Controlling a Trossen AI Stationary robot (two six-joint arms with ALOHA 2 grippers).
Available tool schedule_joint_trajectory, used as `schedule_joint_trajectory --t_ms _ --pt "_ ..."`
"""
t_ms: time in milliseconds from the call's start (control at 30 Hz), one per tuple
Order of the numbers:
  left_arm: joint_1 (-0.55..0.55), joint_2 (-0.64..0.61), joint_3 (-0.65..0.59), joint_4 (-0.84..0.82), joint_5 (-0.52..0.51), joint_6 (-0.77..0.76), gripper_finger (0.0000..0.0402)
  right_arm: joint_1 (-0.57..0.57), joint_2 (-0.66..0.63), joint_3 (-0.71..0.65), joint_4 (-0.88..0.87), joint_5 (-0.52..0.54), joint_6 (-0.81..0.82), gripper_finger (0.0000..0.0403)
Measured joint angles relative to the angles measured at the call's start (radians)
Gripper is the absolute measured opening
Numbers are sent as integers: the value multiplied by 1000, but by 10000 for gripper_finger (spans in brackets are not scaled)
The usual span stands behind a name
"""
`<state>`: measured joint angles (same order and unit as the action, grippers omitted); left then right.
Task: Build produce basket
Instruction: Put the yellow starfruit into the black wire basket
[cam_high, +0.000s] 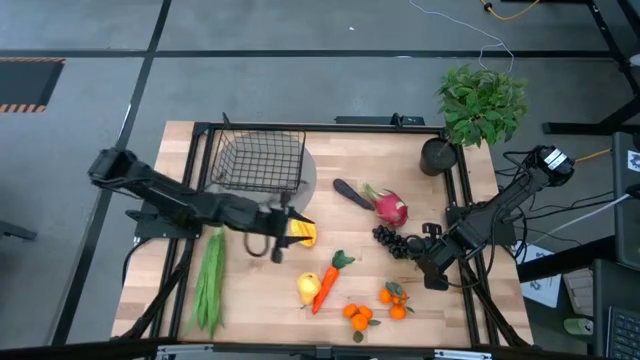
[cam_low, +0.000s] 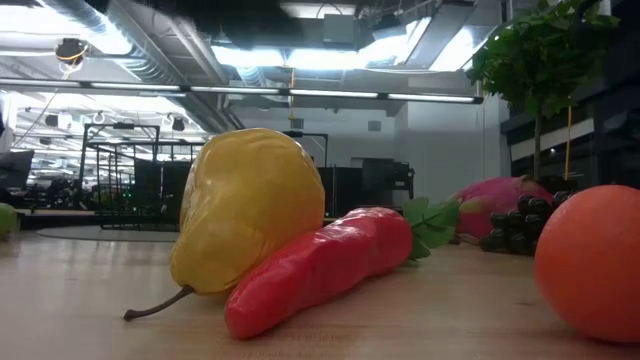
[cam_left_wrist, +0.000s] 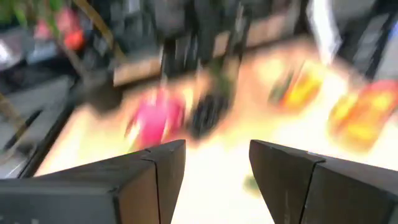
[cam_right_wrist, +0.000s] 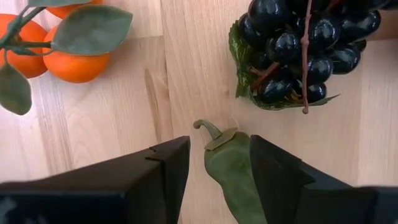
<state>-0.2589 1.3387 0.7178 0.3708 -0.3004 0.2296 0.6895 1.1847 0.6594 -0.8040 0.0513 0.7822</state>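
The black wire basket (cam_high: 258, 160) stands on a round grey mat at the table's far left. Produce lies on the wood: green beans (cam_high: 208, 280), yellow pepper (cam_high: 302, 233), pear (cam_high: 308, 288), carrot (cam_high: 330, 280), oranges (cam_high: 375, 308), eggplant (cam_high: 350, 192), dragon fruit (cam_high: 390, 208) and grapes (cam_high: 392, 240). My left gripper (cam_high: 280, 225) hovers by the yellow pepper, pointing toward the table's right, open (cam_left_wrist: 217, 168) and with nothing between its fingers. My right gripper (cam_high: 435, 268) points down beside the grapes, open (cam_right_wrist: 219, 168), its fingers on either side of a green pod (cam_right_wrist: 227, 165).
A potted plant (cam_high: 482, 100) stands at the far right corner. A black frame rail (cam_high: 320, 128) runs round the tabletop. Bare wood lies between the basket and the eggplant.
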Motion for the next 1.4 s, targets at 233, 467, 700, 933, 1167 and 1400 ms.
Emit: schedule_joint_trajectory --t_ms 233,467,700,933,1167,1400 --pt "64 156 135 -299 -68 5 169 0 0 0 0 0 2 156" --pt "85 197 188 -448 -59 -17 168 0 0 0 0 0 2 156" --pt "82 206 188 -596 -39 14 168 0 0 0 1 0 2 156" --pt "82 216 188 -594 -23 50 168 0 0 0 2 0 2 156" --pt "90 225 188 -590 57 39 168 0 0 0 2 0 2 156" --pt "122 288 188 -573 55 43 168 0 0 0 4 0 2 156"
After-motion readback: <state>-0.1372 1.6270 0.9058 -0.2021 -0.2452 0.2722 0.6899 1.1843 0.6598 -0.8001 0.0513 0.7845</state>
